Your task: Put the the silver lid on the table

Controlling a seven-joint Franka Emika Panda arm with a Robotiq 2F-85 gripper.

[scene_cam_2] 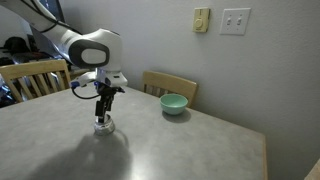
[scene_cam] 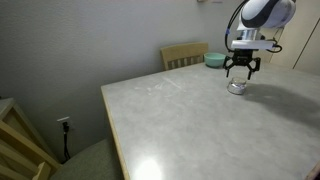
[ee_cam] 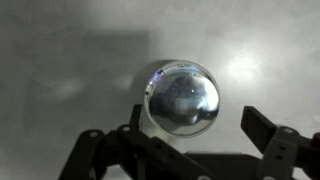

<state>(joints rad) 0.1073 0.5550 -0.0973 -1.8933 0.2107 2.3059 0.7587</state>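
The silver lid is a small shiny round dome that rests on the pale marbled table. Both exterior views show the silver lid directly under my gripper. My gripper is open and points straight down. In the wrist view one fingertip lies beside the lid's lower left rim, and the other fingertip stands well clear to the right. Nothing is held between the jaws.
A teal bowl sits near the table's edge, beside a light wooden chair. Another wooden chair stands behind the arm. The table spreads wide around the lid.
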